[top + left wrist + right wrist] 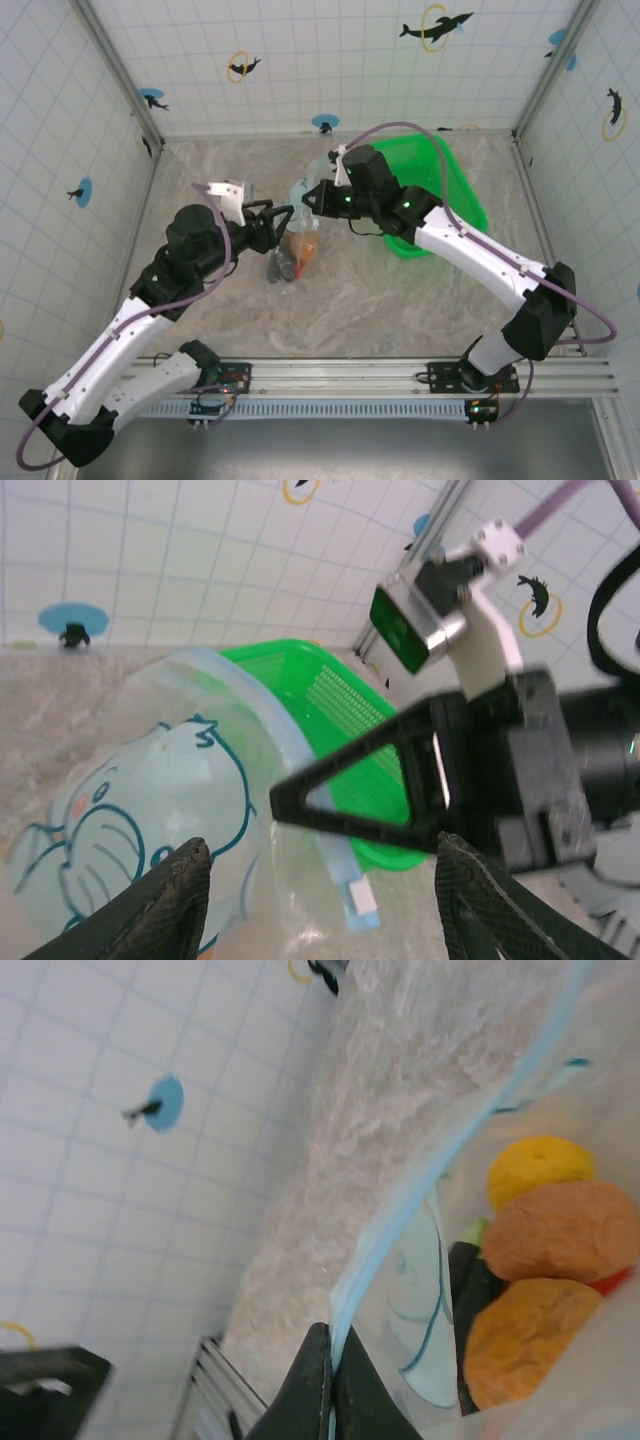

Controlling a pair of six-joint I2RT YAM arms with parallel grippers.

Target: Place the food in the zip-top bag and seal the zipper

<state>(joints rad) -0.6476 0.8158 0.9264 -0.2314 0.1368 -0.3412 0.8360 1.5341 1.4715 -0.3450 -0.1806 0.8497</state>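
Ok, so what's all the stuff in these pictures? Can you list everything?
zip-top bag: one, clear with a blue elephant, middle of the table
zipper: one, light blue, along the bag's edge
toy food: several pieces, orange, yellow, dark, bits of red and green, inside the bag
basket: one, green, far right part of the table
table: one, beige stone look, under everything
dolphin stickers: several, dark with blue or yellow, on the white tiled walls
left gripper: one, black, jaws open beside the bag
right gripper: one, black, jaws shut on the zipper
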